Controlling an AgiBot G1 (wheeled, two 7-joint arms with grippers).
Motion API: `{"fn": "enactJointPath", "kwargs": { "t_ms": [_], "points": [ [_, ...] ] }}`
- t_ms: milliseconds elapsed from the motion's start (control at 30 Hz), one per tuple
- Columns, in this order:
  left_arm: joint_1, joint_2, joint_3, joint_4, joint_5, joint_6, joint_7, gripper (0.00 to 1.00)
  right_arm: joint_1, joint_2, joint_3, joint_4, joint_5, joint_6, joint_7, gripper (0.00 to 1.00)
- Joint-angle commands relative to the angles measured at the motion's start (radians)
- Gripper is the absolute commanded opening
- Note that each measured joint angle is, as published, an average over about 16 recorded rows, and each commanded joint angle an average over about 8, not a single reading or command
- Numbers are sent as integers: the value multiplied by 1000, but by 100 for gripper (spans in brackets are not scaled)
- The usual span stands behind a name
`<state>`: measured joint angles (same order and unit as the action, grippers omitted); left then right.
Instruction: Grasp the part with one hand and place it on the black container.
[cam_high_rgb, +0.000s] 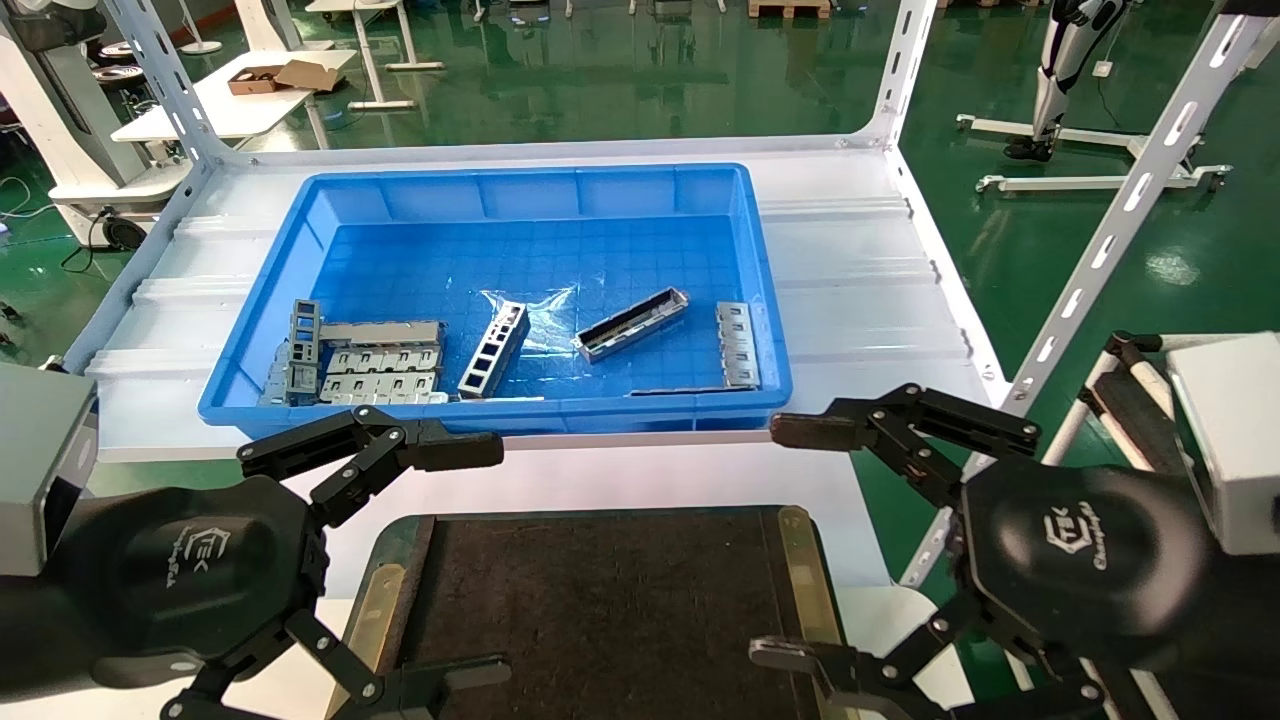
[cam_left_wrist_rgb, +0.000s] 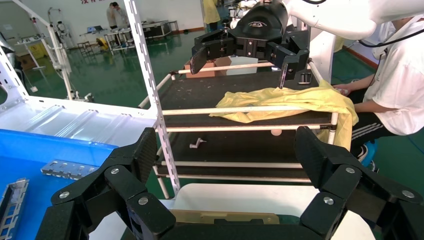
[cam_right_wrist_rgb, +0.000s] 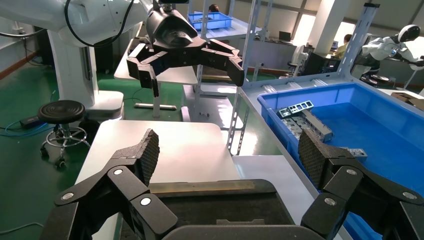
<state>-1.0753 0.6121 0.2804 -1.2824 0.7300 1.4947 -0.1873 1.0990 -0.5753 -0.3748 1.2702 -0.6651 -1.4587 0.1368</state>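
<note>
The part (cam_high_rgb: 632, 325), a slim silver-grey channel bar with a dark inside, lies slantwise in the blue bin, right of its middle; it also shows in the left wrist view. The black container (cam_high_rgb: 600, 610), a flat dark tray with brass-coloured side strips, lies in front of me, nearer than the bin. My left gripper (cam_high_rgb: 475, 560) is open and empty over the tray's left edge. My right gripper (cam_high_rgb: 790, 545) is open and empty over the tray's right edge. Each wrist view shows its own open jaws above the tray (cam_right_wrist_rgb: 225, 205) and the other hand farther off.
The blue bin (cam_high_rgb: 260, 290) stands on a white shelf and also holds a grey ladder-like piece (cam_high_rgb: 495, 350) and flat silver plates (cam_high_rgb: 380, 375). Slanted white shelf uprights (cam_high_rgb: 1130, 200) stand at the right. A trolley with a yellow cloth (cam_left_wrist_rgb: 290, 102) and a seated person are beyond my right arm.
</note>
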Motion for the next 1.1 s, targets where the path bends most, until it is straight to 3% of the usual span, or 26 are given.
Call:
{"fn": "enactJointPath", "kwargs": {
  "t_ms": [33,1100],
  "points": [
    [0,0,0,0,0,0,0,100,0,0,0,0,0,0,0,100],
    [0,0,0,0,0,0,0,100,0,0,0,0,0,0,0,100]
  ]
}}
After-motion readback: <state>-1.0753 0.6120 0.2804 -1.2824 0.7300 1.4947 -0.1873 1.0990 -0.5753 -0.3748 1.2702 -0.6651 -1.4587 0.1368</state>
